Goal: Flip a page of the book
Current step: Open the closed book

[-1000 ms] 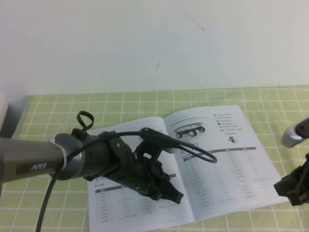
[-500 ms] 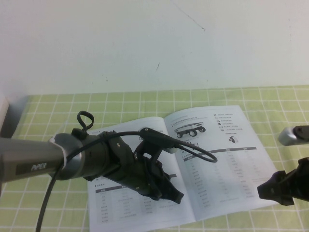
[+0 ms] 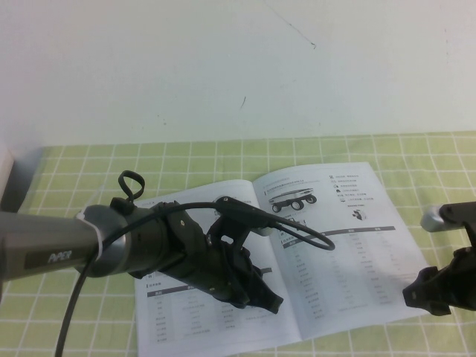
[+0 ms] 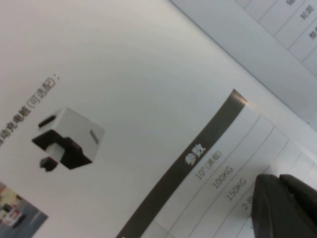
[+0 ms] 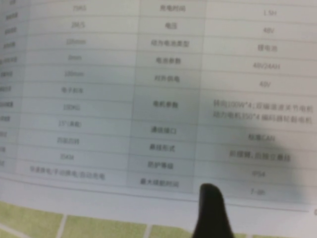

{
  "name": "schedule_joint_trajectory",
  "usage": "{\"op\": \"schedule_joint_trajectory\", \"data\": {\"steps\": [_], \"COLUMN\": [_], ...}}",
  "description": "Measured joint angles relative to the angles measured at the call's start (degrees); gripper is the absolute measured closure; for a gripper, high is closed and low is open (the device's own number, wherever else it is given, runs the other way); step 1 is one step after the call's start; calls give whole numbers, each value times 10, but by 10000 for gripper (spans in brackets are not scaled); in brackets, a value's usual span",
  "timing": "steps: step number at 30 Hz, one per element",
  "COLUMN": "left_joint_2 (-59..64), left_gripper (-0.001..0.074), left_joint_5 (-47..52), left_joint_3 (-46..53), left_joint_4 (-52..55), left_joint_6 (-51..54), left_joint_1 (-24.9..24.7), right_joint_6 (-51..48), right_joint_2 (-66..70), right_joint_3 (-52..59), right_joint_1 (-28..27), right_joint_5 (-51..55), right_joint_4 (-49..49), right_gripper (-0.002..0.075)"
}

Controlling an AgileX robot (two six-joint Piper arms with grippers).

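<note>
The book (image 3: pixel 186 327) lies open on the green checked cloth. Its right-hand page (image 3: pixel 349 253) carries a wheeled robot photo and a grey-headed table. My left arm reaches across the left-hand leaf, and my left gripper (image 3: pixel 269 301) is shut with its tips resting on the paper near the spine; in the left wrist view the left gripper (image 4: pixel 290 208) sits on a printed table. My right gripper (image 3: pixel 435 296) hovers by the page's near right corner. It is open: in the right wrist view a single dark fingertip (image 5: pixel 210 203) stands over the page's bottom edge, with nothing in the jaws.
The green checked cloth (image 3: pixel 89 163) covers the table up to a white wall. A beige object (image 3: pixel 6 182) stands at the far left edge. A black cable loop (image 3: pixel 309 239) from the left arm hangs over the book's middle.
My right gripper has come in from the right edge toward the book's near right corner and its jaws have opened. The left arm and the book have not moved.
</note>
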Motion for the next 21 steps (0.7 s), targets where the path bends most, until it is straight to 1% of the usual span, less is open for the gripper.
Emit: {"op": "schedule_joint_trajectory", "data": {"steps": [11, 21], "left_joint_2": [0, 0], "left_gripper": [738, 738], "left_joint_5": [0, 0], "left_joint_3": [0, 0], "left_joint_4": [0, 0], "left_joint_6": [0, 0], "left_joint_1": [0, 0], "right_joint_6": [-4, -4], "right_joint_2": [1, 33], "right_joint_3": [-8, -10], "right_joint_1": [0, 0], "right_joint_5": [-20, -25], "right_joint_4": [-40, -45], "right_gripper": [285, 287]}}
